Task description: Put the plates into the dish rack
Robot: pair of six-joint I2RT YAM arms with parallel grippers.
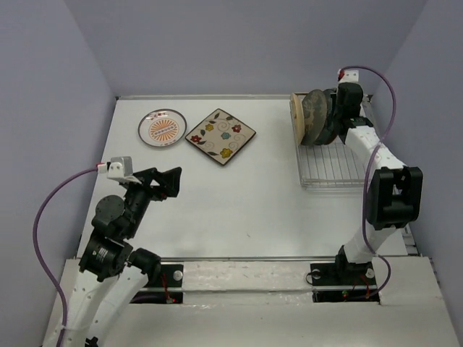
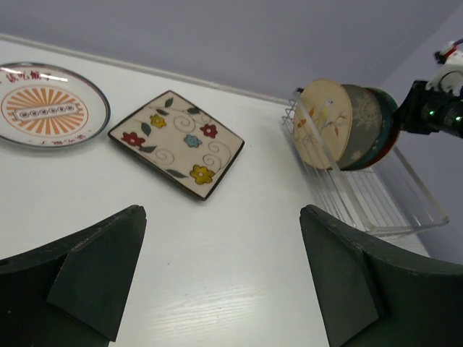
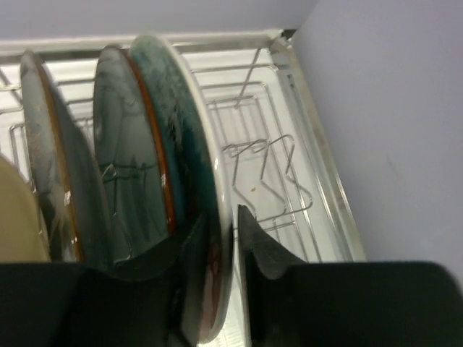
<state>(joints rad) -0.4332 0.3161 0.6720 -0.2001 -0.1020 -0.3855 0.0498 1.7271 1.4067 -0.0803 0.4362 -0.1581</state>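
The dish rack [image 1: 334, 170] stands at the far right of the table. Several plates stand upright in it: the cream bird plate [image 1: 296, 120] in front, the grey tree plate [image 1: 314, 116], the dark teal-blue plate [image 3: 126, 159] and the teal-and-red plate [image 3: 184, 130]. My right gripper [image 1: 335, 116] is over the rack's far end. In the right wrist view the right gripper [image 3: 223, 217] is shut on the teal-and-red plate's rim. The orange-sunburst plate [image 1: 162, 128] and the square floral plate [image 1: 221, 135] lie flat at the far left. My left gripper [image 1: 173, 181] hovers open and empty, short of them.
The near half of the rack [image 2: 376, 202] holds bare prongs. Grey walls close the table at the back and both sides, and the right wall runs close to the rack [image 3: 304, 166]. In the left wrist view the left gripper [image 2: 223, 211] is above bare white tabletop.
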